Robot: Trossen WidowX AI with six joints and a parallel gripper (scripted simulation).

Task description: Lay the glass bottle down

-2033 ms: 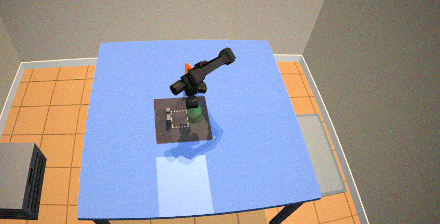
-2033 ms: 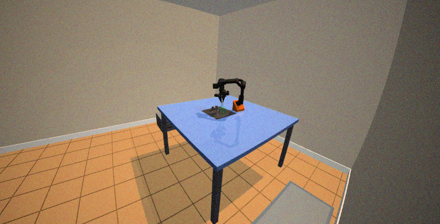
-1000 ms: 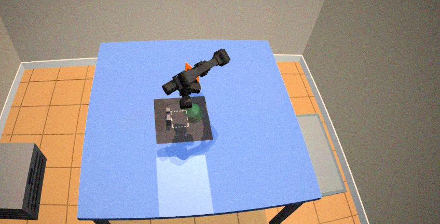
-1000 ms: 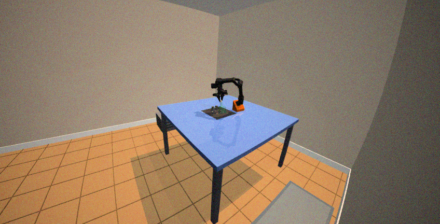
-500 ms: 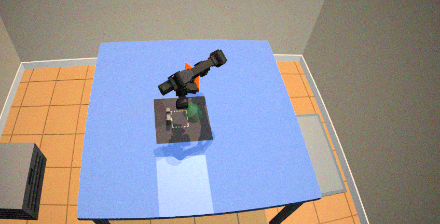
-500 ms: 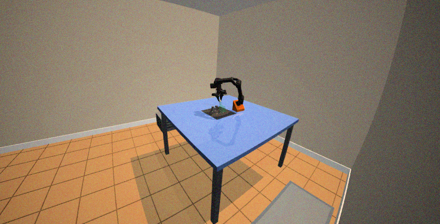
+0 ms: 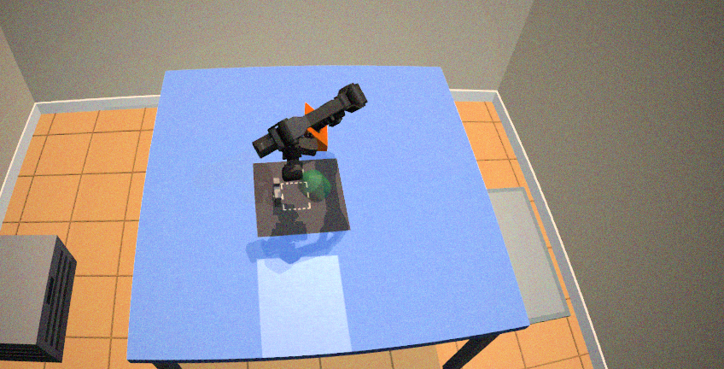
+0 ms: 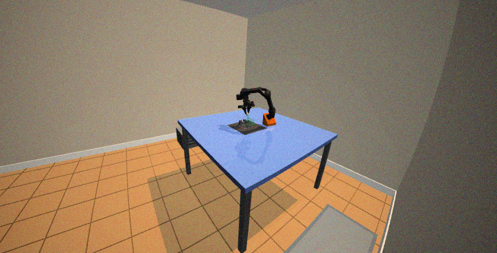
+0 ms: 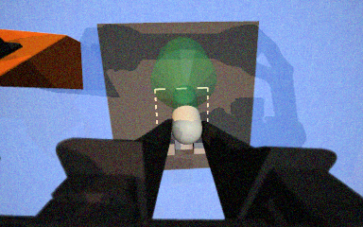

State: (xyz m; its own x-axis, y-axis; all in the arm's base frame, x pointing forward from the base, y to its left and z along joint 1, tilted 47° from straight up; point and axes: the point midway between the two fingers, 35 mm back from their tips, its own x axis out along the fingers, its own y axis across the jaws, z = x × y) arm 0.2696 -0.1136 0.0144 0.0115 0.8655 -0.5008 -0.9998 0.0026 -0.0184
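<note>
Green see-through glass bottle [image 7: 316,184] [image 8: 251,122] [image 9: 183,71], pale top gripped between the fingers [image 7: 292,176] [image 8: 247,112]. Held tilted, neck up; base contact can't be confirmed. Body seen mostly past the dashed outline [image 7: 295,208] [image 8: 245,128] [image 9: 208,105], on the side away from the rest. Grey U-shaped rest [image 7: 277,191] [image 8: 240,123] [image 9: 198,149] placed upright just beside the outline, neck not seated.
</note>
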